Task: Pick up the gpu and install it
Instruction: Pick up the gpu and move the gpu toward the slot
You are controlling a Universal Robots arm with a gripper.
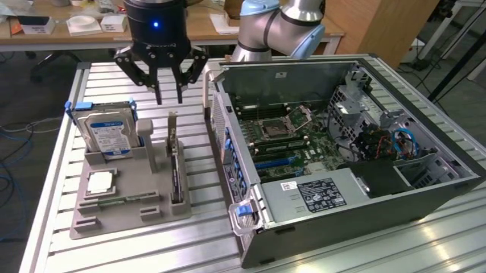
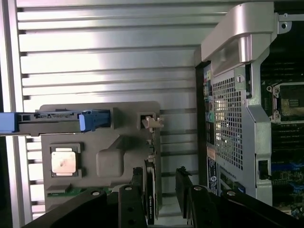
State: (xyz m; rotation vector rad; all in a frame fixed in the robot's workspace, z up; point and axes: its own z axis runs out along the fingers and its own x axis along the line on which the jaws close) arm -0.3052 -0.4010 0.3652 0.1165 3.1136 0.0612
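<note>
Nearest the wrist camera, the gripper (image 2: 160, 202) is part open and holds nothing. Its dark fingers stand above the gpu (image 2: 150, 194) without touching it.

The gpu stands on edge in a slot of the grey holder tray (image 2: 109, 164), with its silver bracket (image 2: 152, 122) at the far end. The exterior view shows the gripper above that bracket end, apart from the card.

Assessment: the card sits closer to one finger than the other. The gripper should be centred across it before closing, come straight down, grip the flat faces clear of the bracket, and lift vertically so the card does not bind in the slot.

Beyond, a hard drive (image 2: 57, 121) stands in the tray. Its blue label (image 1: 108, 136) carries print too small to read.

Farthest, the open computer case (image 2: 232, 118) holds a power supply sticker (image 1: 319, 193), which is also illegible.
</note>
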